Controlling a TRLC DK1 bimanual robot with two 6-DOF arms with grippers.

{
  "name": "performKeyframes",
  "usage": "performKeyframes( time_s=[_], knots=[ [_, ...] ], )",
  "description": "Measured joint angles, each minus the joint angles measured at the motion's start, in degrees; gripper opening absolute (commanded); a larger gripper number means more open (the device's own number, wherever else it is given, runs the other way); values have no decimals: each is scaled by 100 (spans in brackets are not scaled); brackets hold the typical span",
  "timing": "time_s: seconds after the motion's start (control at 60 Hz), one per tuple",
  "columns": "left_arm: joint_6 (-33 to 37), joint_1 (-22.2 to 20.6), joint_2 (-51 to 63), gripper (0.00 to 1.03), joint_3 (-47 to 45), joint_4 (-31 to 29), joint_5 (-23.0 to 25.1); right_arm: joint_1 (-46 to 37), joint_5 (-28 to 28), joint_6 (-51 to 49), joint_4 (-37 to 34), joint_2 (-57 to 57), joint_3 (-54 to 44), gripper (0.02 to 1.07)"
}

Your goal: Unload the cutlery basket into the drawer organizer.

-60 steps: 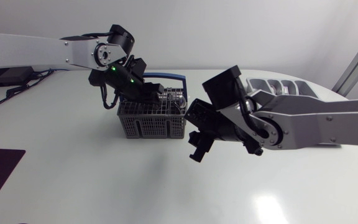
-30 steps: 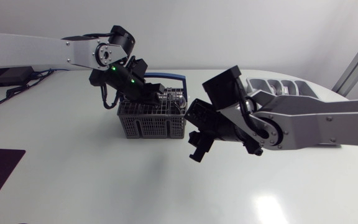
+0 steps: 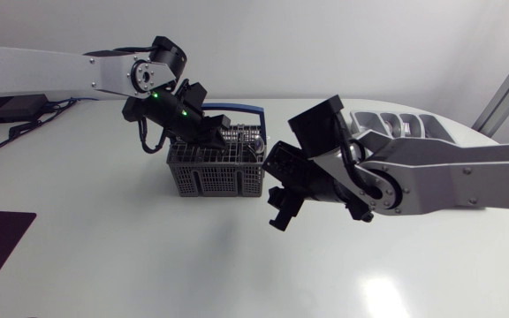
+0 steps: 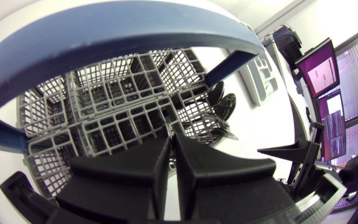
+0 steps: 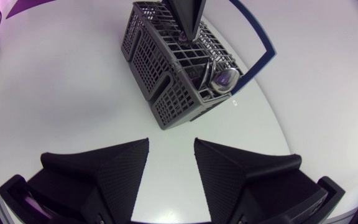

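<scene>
We're holding our L gripper (image 3: 222,138) down at the top of the cutlery basket (image 3: 215,175), close by its blue handle (image 4: 104,31), jaws nearly together w/ only a slit between (pinching anything? can't tell). The basket is sitting on the table (image 3: 104,256), centre-far, spoons (image 5: 221,78) standing in its right-end compartment. Our R gripper (image 5: 171,149) is hovering just near-right of it, jaws apart. The drawer organizer (image 3: 398,122) is lying far right, behind the R arm (image 3: 449,172).

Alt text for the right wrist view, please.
The right hand, open and empty, hovers above the white table, facing a grey cutlery basket with a blue handle. The left hand pokes down into the basket from above, and spoons stand in one end compartment.
</scene>
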Motion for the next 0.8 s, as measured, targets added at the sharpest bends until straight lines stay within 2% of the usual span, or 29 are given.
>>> performKeyframes(
  time_s=[0.8],
  knots=[
    [-33, 208, 0, 4, 306, -428, 459, 0, 0, -2, 4, 26, -24, 58]
  ],
)
